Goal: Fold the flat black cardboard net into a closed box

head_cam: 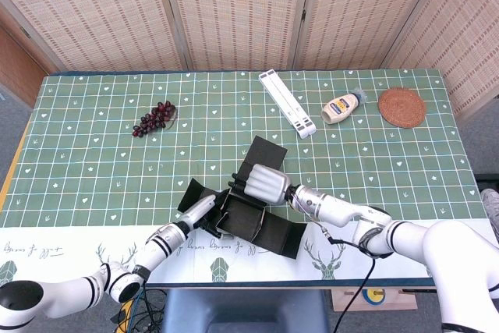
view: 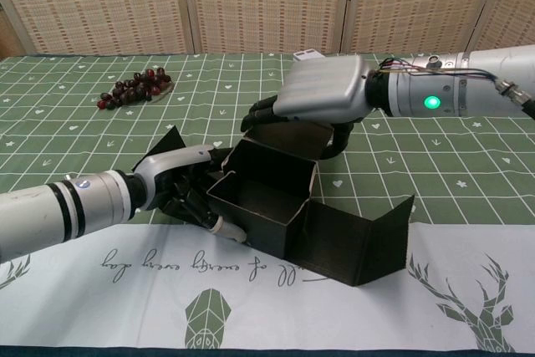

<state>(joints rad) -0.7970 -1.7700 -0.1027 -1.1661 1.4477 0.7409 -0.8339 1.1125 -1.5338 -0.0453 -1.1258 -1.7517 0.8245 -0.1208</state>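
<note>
The black cardboard net (view: 288, 215) sits near the front edge of the table (head_cam: 93, 154), where the green checked cloth meets the white printed border. It is partly folded: four walls stand up around an open square well, matte black inside and out, with crisp creases at the corners. Toward the robot's right a long panel lies flat on the cloth and ends in a short flap turned upright. A further flap rises behind the well under the right hand, and another juts out on the left side behind the left hand.

The left hand (view: 180, 186) presses against the left wall of the well, its dark fingers curled around the near-left corner with one pale fingertip showing low against the cardboard; it grips that side. The right hand (view: 313, 98) hovers over the rear wall, its silver back facing up, dark fingers (view: 263, 110) bent down over the top edge and the thumb hooked behind the rear flap, so it holds that wall as well.

Further back on the table lie a bunch of dark grapes (head_cam: 153, 118), a white slatted stand (head_cam: 288, 103), a squeeze bottle (head_cam: 343, 107) on its side and a round woven coaster (head_cam: 401, 107), all well apart from the net.
</note>
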